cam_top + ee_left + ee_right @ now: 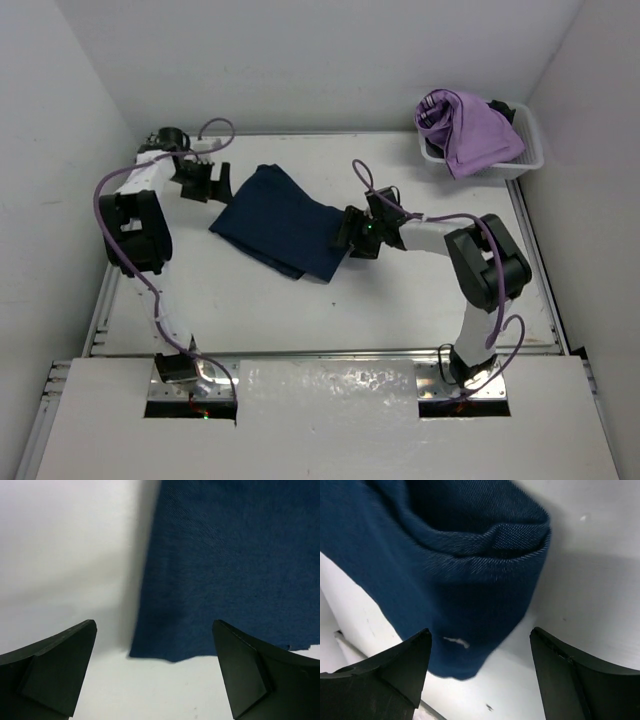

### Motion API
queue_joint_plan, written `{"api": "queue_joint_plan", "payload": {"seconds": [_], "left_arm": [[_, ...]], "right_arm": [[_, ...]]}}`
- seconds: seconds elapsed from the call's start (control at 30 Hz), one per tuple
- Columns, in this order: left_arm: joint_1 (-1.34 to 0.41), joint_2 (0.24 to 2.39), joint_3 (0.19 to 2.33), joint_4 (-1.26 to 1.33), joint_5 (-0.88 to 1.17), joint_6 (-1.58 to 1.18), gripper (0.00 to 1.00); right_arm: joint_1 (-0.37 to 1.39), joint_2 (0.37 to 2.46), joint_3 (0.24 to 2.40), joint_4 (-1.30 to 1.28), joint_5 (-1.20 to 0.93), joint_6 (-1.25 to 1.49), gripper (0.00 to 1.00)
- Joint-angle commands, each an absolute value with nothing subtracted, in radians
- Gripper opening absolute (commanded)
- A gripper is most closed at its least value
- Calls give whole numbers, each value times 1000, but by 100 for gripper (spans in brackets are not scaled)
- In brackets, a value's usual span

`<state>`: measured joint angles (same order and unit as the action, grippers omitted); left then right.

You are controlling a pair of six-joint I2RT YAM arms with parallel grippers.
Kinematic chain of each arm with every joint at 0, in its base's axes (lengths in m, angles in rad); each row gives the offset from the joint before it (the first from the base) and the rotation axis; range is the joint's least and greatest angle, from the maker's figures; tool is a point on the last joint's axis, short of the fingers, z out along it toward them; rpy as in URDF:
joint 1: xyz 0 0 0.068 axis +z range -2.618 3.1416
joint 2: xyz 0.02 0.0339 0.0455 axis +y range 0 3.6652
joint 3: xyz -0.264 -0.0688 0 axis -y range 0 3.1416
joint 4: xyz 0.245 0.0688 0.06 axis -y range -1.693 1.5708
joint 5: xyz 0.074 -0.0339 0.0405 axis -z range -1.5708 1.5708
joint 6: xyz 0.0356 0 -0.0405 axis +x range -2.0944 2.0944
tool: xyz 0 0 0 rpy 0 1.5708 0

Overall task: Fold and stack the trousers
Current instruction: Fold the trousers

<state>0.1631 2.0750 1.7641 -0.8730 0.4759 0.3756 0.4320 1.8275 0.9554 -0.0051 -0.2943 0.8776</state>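
basket [528, 160] of white plastic sits in the far right corner of the table [300, 310]. a purple cloth [470, 135] is heaped in it, well apart from both arms. the trousers [285, 222] lie folded in a dark blue bundle in the middle of the table. the left gripper [210, 187] is just beside their far left corner, fingers spread wide, the cloth's edge just ahead of them. the right gripper [348, 232] is at their right edge, fingers spread too, with the thick folded end between them but not pinched.
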Motion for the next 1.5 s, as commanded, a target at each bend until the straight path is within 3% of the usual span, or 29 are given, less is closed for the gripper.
{"api": "queue_joint_plan", "payload": {"seconds": [0.0,0.13,0.2,0.23,0.27,0.33,0.37,0.43,0.63,0.77,0.9,1.13,1.33,1.47], "left_arm": [[114,2086,1691,-769,572,361,100],[109,2082,1562,-690,583,370,99],[106,2079,1500,-672,597,373,88],[103,2077,1465,-670,609,376,83],[100,2074,1448,-664,626,373,70],[81,2057,1399,-657,647,382,58],[75,2051,1385,-657,673,390,46],[57,2022,1333,-658,724,409,41],[-52,1918,1155,-608,943,427,53],[-41,1882,1134,-560,933,384,69],[46,1875,1190,-589,891,394,71],[97,1884,1393,-693,920,427,79],[83,1927,1408,-355,792,140,81],[40,2000,1460,-308,710,92,82]], "right_arm": [[452,1854,945,132,-319,1005,77],[472,1900,931,239,-328,1069,73],[468,1936,948,256,-319,1088,63],[454,1948,959,247,-295,1086,50],[445,1972,988,233,-287,1086,42],[402,1996,1012,199,-284,1094,25],[384,2011,1032,193,-290,1095,21],[327,2022,1057,172,-305,1072,16],[212,2130,1377,-167,-383,816,24],[169,2169,1483,-307,-429,730,47],[137,2115,1428,-344,-381,660,58],[121,2073,1419,-440,-327,554,64],[120,2002,1310,-419,-365,535,64],[118,1965,1252,-391,-354,532,63]]}}
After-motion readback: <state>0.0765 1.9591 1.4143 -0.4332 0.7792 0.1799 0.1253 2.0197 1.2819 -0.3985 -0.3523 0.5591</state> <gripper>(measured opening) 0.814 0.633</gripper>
